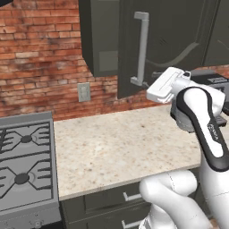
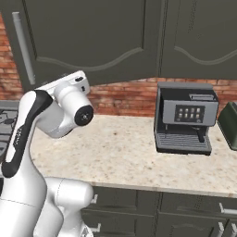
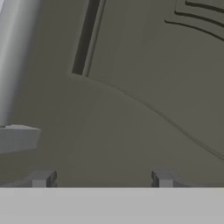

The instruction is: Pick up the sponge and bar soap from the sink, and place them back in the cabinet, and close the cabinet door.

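The jaws (image 3: 101, 178) stand apart with nothing between them, their two dark tips rising just short of the cabinet door (image 3: 131, 109). In the hand view the tips face the door's flat lower panel, below the curved edge of its arched recess, and the door's silver bar handle (image 3: 15, 65) runs down the left side to its bracket. From the left base view the door (image 1: 179, 40) stands swung out from the cabinet (image 1: 100, 38), its long handle (image 1: 142, 49) just above the white hand. Below lies the speckled countertop (image 1: 120, 147), with a stove (image 1: 24, 165) at its left end. On the right a coffee machine (image 2: 186, 118) sits against the brick wall (image 2: 122, 99).
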